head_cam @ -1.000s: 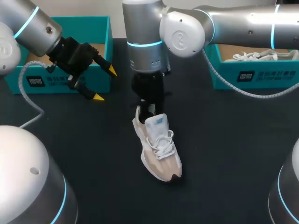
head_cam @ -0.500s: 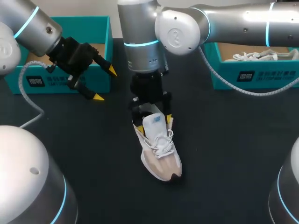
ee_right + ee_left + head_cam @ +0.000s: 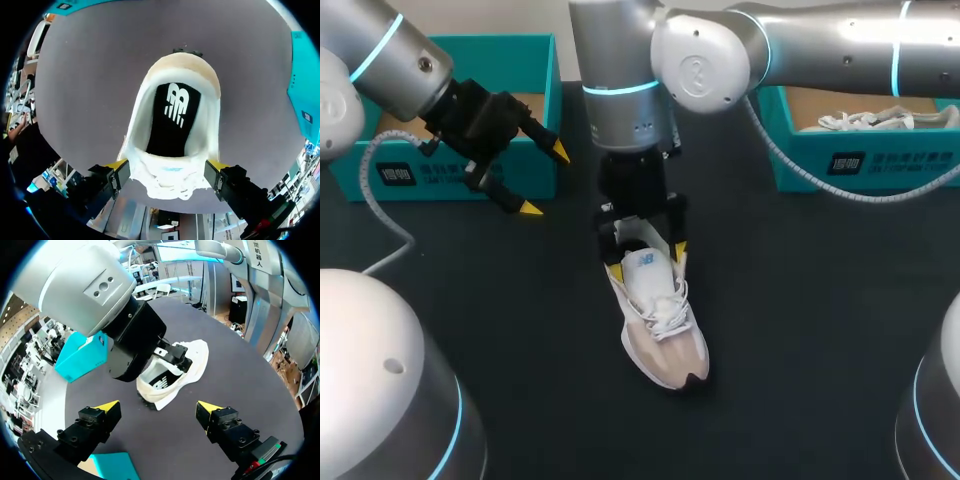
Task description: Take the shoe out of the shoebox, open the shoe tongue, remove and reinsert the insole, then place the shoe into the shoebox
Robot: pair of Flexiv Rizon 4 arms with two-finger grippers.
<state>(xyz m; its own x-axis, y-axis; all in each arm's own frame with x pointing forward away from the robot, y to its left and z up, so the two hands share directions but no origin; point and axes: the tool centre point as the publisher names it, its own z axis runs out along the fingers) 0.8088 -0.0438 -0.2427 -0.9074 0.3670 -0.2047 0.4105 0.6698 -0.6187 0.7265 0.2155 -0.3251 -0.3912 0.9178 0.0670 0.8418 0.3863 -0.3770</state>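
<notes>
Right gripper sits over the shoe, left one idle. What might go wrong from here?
1. The right gripper straddles the whole shoe, not just the tongue. Closing here may squeeze the upper shut over the insole.
2. The shoe lies free on the table, and the left gripper hangs open by the shoebox, away from it. Any pull may drag or lift the shoe.

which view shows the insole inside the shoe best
The right wrist view: it looks straight into the shoe, so the black insole shows nearly whole. The left wrist view catches only a dark patch in the opening. The head view hides it behind the tongue.
</notes>
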